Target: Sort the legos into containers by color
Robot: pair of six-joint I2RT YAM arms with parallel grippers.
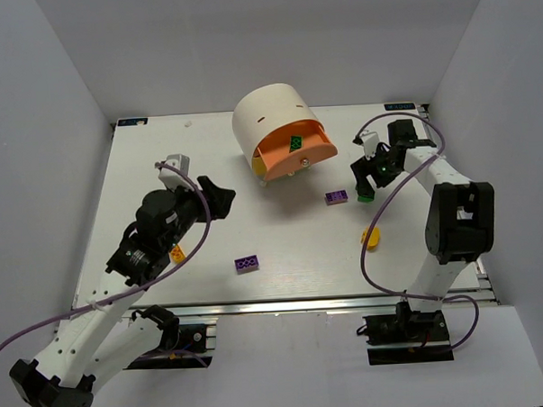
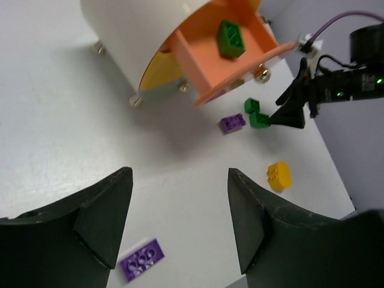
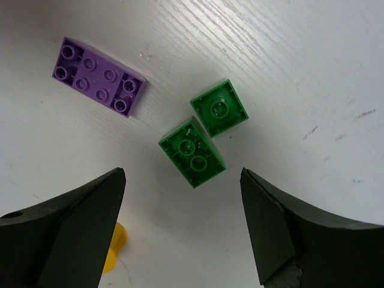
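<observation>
Right side of surface (image 1: 144,173), just right of the cabinet (image 1: 268,113).

- right gripper (image 3: 181,204): jaws released and spread wide, nothing between them, hovering over two green bricks.
- nearer green brick (image 3: 192,153): oblong, roughly centred under the jaws and turned at an angle to them.
- farther green brick (image 3: 219,108): square, corner against the nearer one, touching or nearly so.
- purple brick (image 3: 99,77) lies just left of the pair; yellow brick (image 1: 370,238) is nearer the arm bases.
- A second purple brick (image 1: 247,263) and an orange brick (image 1: 176,254) lie toward the left arm.
- peach-orange drawer (image 2: 225,66) stands pulled out, with a third green brick (image 2: 231,39) inside.
- left gripper (image 2: 179,204): jaws released, empty, raised over mid-surface.

Judgement: the step in hand is picking one green brick with the right arm.

To do it well:
- Turn the wrist until the jaws face the nearer brick's two long flat sides, not its corners.
- Centre on that brick alone, so the far jaw does not catch the square one.
- Come straight down and close low on the walls.
- Lift clear before swinging toward the drawer.

Risk: a skewed pinch could spin the brick out or drag its neighbour along.
</observation>
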